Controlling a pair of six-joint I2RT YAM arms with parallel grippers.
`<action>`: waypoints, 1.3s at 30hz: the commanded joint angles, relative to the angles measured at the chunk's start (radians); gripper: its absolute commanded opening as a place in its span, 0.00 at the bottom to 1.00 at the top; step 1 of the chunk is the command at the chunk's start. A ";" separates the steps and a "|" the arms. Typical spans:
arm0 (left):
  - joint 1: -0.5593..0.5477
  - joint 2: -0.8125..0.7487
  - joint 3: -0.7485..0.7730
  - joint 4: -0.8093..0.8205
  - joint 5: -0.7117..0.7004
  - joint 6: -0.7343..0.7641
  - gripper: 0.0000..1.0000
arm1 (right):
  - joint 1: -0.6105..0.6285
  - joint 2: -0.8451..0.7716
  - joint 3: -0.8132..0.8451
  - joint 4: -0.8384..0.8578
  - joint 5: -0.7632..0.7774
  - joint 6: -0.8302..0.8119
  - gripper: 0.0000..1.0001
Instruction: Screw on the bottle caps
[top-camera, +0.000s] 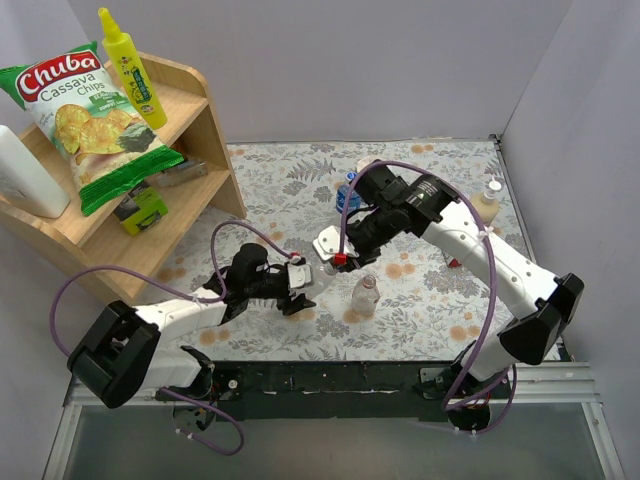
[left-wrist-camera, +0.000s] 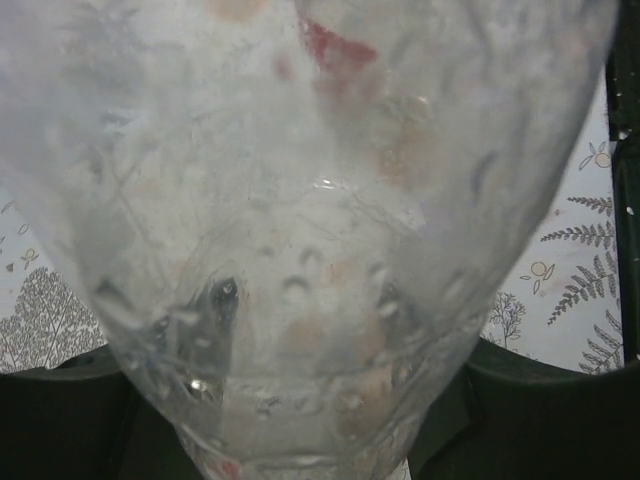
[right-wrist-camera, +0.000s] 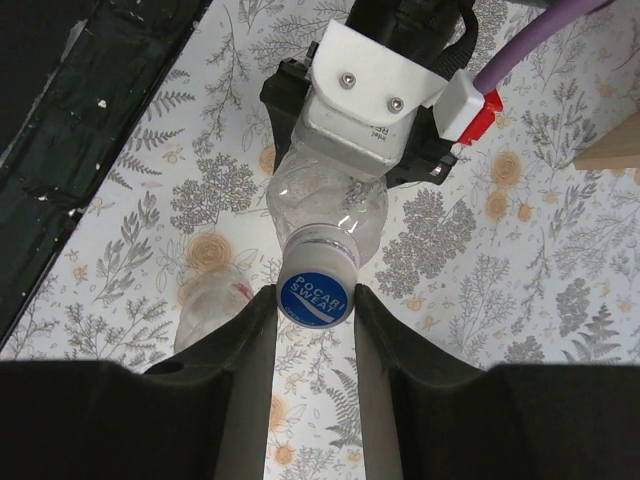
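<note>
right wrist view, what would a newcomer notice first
The blue cap lettered Pocari Sweat, dead centre, pinched by the right end effector on the neck of a clear bottle held by the left end effector. From above, the green chips bag on the shelf at left stands out.

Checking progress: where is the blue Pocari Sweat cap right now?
In the right wrist view, the blue cap sits on the neck of the clear bottle held by the left pincer, pinched by the right pincer.
</note>
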 joint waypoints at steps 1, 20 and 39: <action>0.002 -0.076 -0.041 0.239 -0.068 -0.033 0.00 | -0.005 0.061 0.046 -0.047 -0.056 0.100 0.21; -0.012 -0.046 0.014 0.516 -0.481 -0.299 0.00 | -0.051 0.234 0.129 0.168 -0.090 0.788 0.20; -0.015 -0.061 -0.010 0.437 -0.763 -0.231 0.00 | -0.112 0.292 0.114 0.214 -0.133 1.080 0.12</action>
